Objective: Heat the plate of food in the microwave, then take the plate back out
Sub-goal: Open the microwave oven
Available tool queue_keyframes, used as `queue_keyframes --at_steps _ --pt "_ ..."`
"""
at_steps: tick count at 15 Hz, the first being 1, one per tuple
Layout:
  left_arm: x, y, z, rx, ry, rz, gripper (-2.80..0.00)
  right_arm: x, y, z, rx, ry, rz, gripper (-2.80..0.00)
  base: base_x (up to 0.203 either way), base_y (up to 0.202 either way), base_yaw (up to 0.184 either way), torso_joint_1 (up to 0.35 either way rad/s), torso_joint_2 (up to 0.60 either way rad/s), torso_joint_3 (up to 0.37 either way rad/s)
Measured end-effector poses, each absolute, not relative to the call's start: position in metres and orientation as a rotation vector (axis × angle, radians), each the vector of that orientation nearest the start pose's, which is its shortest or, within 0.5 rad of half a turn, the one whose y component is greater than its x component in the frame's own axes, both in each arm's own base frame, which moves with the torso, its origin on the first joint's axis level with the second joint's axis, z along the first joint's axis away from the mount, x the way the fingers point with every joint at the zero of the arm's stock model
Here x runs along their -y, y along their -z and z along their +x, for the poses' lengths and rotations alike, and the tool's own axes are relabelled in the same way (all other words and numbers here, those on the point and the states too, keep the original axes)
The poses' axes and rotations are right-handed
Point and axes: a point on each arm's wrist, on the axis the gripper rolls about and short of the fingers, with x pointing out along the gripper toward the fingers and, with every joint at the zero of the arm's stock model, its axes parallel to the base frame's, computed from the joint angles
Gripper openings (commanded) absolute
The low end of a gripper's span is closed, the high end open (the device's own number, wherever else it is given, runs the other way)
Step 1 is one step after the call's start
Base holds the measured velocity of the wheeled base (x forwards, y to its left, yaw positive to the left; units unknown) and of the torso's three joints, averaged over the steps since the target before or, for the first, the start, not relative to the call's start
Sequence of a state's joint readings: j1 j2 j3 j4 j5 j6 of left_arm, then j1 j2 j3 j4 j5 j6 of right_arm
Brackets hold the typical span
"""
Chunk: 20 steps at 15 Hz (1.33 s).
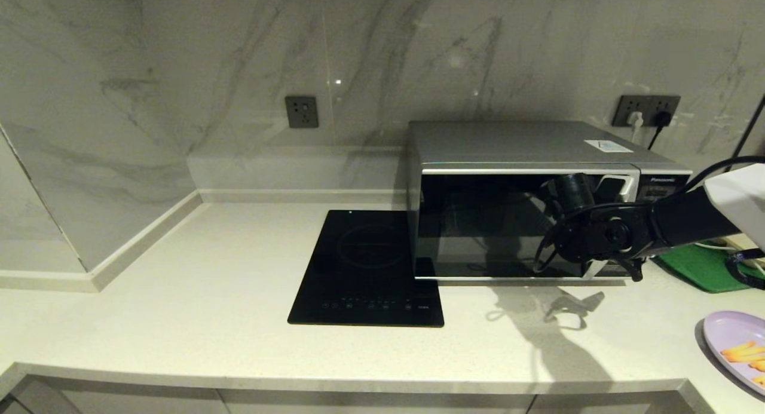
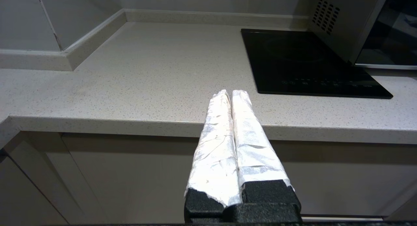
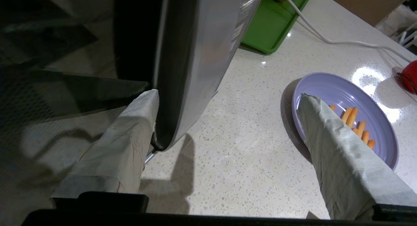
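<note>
Up close, right tool (image 3: 228, 121) spread wide, one finger (image 3: 130, 128) touching microwave (image 1: 514, 223) door's trim. Plate of food (image 3: 329, 92) on counter (image 1: 179, 318) beside. Left tool (image 2: 230, 95) closed, parked off counter edge.

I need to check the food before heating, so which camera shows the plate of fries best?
The right wrist view: the plate of food shows nearly whole behind the open right gripper. The head view catches only its edge; the left wrist view misses it.

"Panasonic" stands on the microwave (image 1: 526, 157) panel.
</note>
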<state>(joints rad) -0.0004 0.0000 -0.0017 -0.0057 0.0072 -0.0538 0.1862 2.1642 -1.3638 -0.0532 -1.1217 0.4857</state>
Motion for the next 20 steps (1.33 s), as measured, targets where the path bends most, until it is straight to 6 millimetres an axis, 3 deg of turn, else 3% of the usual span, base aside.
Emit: queue_keyframes --at_steps 6,11,15,20 --pt "0.000 -0.077 -0.023 0.007 -0.007 -0.054 -2.80 -0.039 -0.116 0.408 -0.370 1.042 -0.009 0.00 0.000 0.000 0.000 0.000 0.00 0.000" --pt "0.000 -0.076 -0.023 0.007 -0.007 -0.054 -2.80 -0.038 -0.118 0.401 -0.367 1.043 0.003 0.00 0.000 0.000 0.000 0.000 0.00 0.000" --pt "0.000 -0.077 -0.023 0.007 -0.007 -0.055 -2.80 -0.037 -0.114 0.392 -0.372 1.047 0.023 0.00 0.000 0.000 0.000 0.000 0.00 0.000" --pt "0.000 -0.076 -0.023 0.007 -0.007 -0.054 -2.80 -0.037 -0.115 0.365 -0.418 1.026 0.004 0.00 0.000 0.000 0.000 0.000 0.00 0.000"
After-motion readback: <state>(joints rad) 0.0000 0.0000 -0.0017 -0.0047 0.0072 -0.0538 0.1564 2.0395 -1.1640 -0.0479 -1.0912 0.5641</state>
